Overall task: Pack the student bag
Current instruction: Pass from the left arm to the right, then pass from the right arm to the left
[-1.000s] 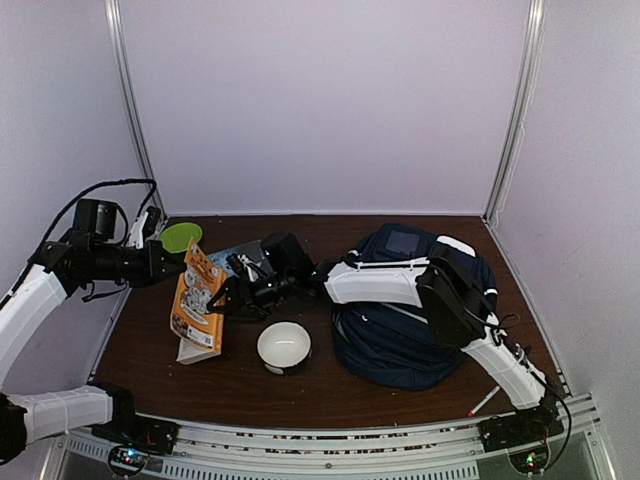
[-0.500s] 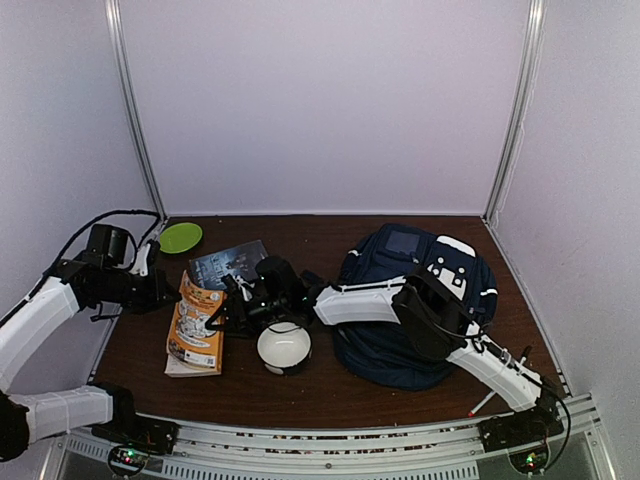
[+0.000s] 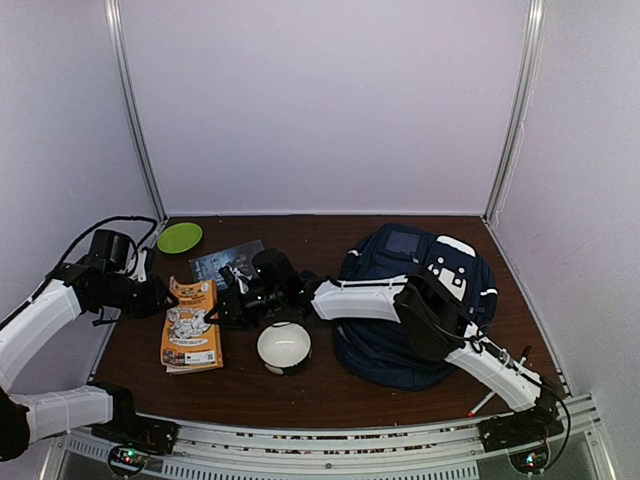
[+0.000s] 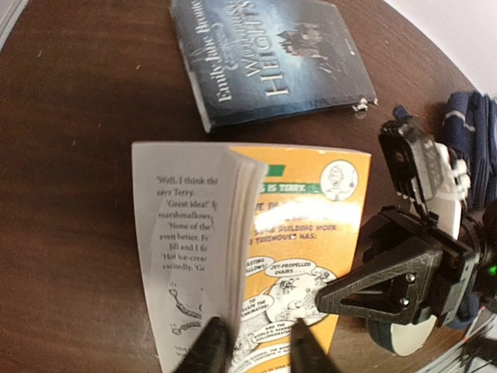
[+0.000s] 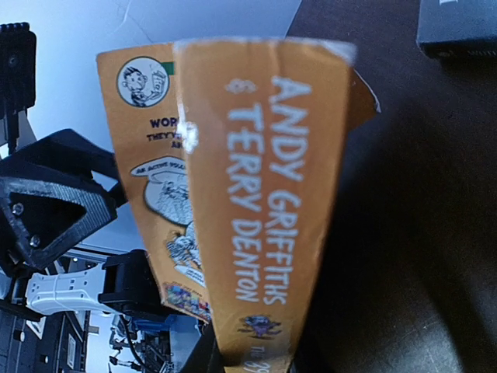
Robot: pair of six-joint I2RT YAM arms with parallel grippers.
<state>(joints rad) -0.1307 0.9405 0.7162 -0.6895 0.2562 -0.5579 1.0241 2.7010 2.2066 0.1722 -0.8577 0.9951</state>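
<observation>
i'm working on the orange book, which is held at a tilt off the table left of centre, with an arm at each side of it. my left gripper sits at its far left corner. its fingers are a little apart, one over the white pages and one over the orange cover, with a sheaf of lifted pages between them. i cannot tell if they press on anything. my right gripper reaches in from the other side to the spine. that spine fills its wrist view and hides the fingertips, so i cannot tell whether it is clamped.

the backpack lies on the right of the table, well apart from the orange book, with the right arm stretched across it. from above i can't make out an open mouth.

as i judge it, the step is handing the orange book over to the right arm. to do it well i'd get the right fingers square on the spine with all the pages caught before the left lets go. then i'd lift clear of the white bowl nearby and the dark book behind it, and only then swing toward the backpack.
</observation>
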